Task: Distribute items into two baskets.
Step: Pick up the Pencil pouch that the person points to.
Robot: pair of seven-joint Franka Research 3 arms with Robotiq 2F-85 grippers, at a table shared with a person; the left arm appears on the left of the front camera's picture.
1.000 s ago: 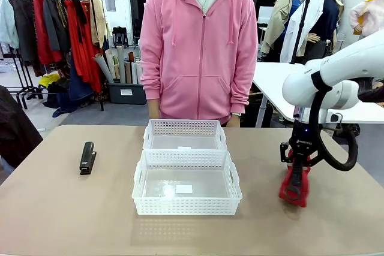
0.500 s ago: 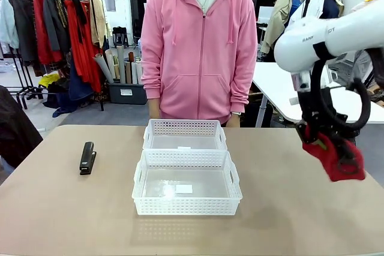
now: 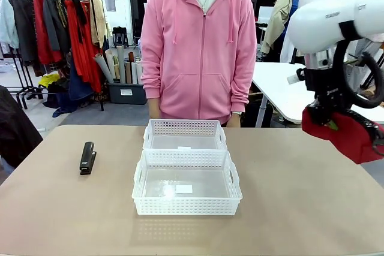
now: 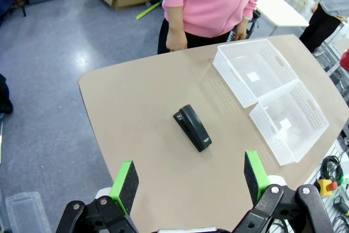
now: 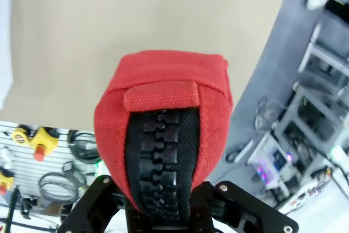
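Red pouch point(image 3: 345, 136) is up high, well off the bench point(image 3: 60, 208), out on the right side and clenched firmly in the right tool point(image 5: 163, 205). I'd say it is moving away from the baskets. The stapler point(image 3: 87, 157) lies flat on the bench's left side, ahead of the left tool point(image 4: 190, 181), which is spread wide and grasping nothing, probably lined up for it. Count: one pouch, one stapler, two baskets. The larger basket point(image 3: 186, 205) is nearer, the narrower basket point(image 3: 185, 128) just behind it, and neither holds an item.
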